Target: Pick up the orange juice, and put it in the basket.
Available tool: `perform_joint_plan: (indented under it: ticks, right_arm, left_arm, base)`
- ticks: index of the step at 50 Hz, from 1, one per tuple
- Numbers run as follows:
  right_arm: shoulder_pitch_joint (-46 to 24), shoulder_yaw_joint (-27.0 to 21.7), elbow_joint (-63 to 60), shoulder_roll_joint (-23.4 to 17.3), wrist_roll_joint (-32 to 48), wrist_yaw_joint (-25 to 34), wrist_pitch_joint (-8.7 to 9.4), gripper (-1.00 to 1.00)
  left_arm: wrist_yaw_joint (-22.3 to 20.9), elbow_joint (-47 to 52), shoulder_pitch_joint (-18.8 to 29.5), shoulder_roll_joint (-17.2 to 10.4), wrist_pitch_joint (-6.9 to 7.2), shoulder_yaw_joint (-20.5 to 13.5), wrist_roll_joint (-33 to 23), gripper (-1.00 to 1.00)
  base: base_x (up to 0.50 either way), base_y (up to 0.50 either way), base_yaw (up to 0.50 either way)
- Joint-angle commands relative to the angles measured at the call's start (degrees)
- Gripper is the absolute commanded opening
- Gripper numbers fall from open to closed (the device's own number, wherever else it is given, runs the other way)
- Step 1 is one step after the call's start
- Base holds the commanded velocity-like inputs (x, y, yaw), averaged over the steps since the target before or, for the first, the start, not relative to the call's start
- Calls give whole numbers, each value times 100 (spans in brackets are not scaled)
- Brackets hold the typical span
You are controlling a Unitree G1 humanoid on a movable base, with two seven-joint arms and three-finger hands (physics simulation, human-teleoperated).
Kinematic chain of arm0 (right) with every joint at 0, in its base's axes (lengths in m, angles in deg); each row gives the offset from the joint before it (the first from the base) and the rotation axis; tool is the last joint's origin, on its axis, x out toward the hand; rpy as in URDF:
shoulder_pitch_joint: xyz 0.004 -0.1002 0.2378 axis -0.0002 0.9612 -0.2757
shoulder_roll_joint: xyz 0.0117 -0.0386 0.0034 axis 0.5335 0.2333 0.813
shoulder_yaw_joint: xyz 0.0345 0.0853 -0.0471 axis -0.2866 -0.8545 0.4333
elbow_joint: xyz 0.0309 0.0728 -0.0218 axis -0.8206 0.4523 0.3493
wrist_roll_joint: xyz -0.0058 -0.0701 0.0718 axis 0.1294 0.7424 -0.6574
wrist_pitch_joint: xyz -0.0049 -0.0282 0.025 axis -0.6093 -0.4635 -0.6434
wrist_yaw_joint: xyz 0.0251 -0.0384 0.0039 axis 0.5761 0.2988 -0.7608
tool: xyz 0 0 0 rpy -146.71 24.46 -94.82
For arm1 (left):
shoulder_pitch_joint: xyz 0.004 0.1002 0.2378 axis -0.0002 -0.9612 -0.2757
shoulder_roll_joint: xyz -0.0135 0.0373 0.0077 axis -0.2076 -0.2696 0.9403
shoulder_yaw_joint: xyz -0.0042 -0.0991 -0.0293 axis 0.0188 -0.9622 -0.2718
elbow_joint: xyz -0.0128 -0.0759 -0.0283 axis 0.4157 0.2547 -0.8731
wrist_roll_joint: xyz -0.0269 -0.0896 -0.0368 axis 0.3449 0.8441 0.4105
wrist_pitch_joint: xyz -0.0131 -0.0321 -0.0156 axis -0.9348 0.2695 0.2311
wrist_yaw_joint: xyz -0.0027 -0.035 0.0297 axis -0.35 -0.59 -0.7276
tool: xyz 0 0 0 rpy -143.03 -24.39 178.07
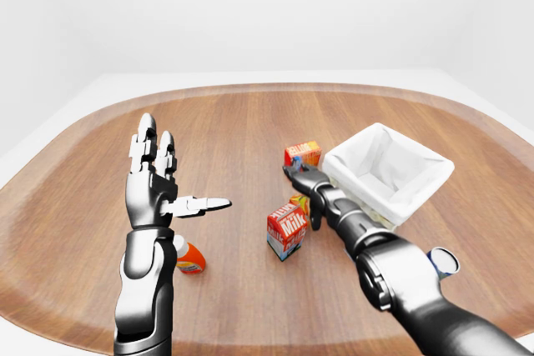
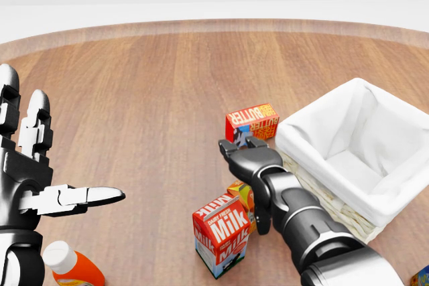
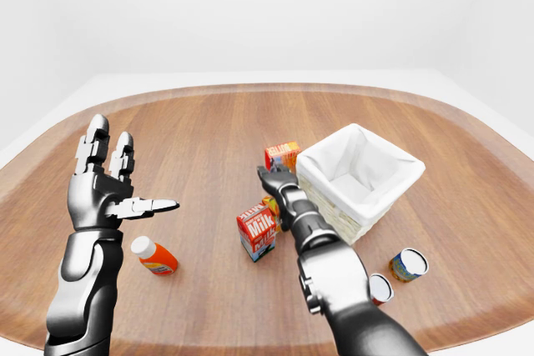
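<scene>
Although the orange juice (image 2: 241,194) looked a light, stiff carton best pinched across its flat sides, the right hand (image 2: 242,151) hovered above it, fingers loosely open, holding nothing.

Brown wood-grain table (image 2: 134,85); white basket (image 2: 362,140); red-and-white milk (image 2: 221,232); orange juice (image 2: 241,195); red-orange butter (image 2: 253,120); orange bottle (image 2: 70,267), white cap.
</scene>
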Motion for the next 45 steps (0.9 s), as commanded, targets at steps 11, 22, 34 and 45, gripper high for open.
perform_joint_plan:
  ticks: [11,22,34,45]
  right_arm:
    - [101,-14,5,50,2,-29,0,100]
    - [153,-26,8,43,-7,-36,0,100]
    - [234,-56,11,43,-34,9,0,-100]
    - [234,-51,11,34,-49,52,0,-100]
  left_arm:
    - [0,0,0,0,0,0,1,100]
    - [0,0,0,0,0,0,1,100]
    - [0,0,0,0,0,0,0,100]
    - [0,0,0,-1,0,1,-1,100]
  base:
    - [0,0,0]
    - [0,0,0]
    - [0,0,0]
    - [0,0,0]
